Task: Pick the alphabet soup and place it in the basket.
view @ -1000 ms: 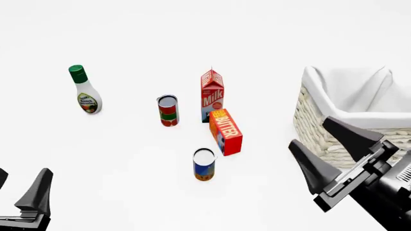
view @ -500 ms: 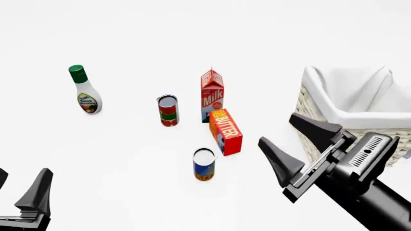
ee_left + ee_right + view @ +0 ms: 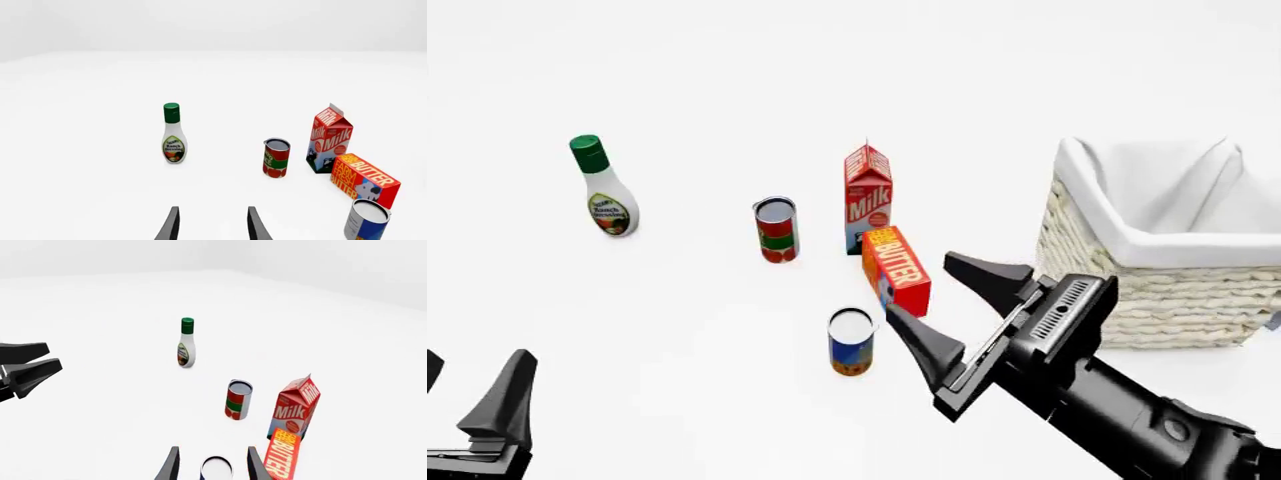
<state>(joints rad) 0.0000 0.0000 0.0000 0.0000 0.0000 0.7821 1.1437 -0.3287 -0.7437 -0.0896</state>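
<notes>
Alphabet soup [image 3: 851, 342] stands upright, long axis vertical, silver top up, ahead of the spread, empty fingers of the right gripper [image 3: 949, 300]; left gripper [image 3: 212, 226] open, mostly cropped.

- You see a plain white table surface [image 3: 694, 60] filling the whole front view, matte and unmarked.
- In the left wrist view, the surface meets a pale grey backdrop [image 3: 213, 22] along a soft horizon.
- The right wrist view shows you the same backdrop.
- Light is even and diffuse; shadows are barely visible.
</notes>
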